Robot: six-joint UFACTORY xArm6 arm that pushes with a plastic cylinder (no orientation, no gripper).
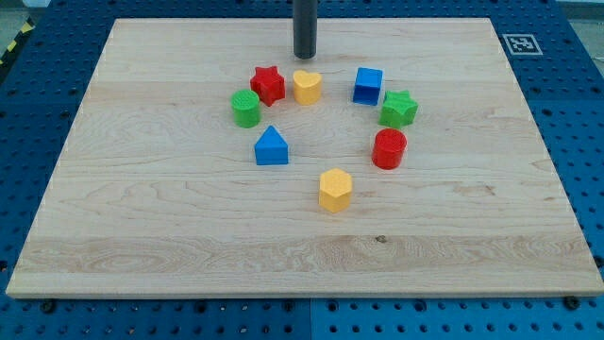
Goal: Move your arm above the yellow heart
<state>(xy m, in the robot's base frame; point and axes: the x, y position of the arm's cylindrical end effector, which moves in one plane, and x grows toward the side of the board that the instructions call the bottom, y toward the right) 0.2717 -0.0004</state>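
You see the yellow heart (306, 87) lying flat on the wooden board, in the upper middle of the view. It is a small, thick block with its two lobes toward the view's top and its point toward the view's bottom. It sits just below my tip (304, 57), apart from it.
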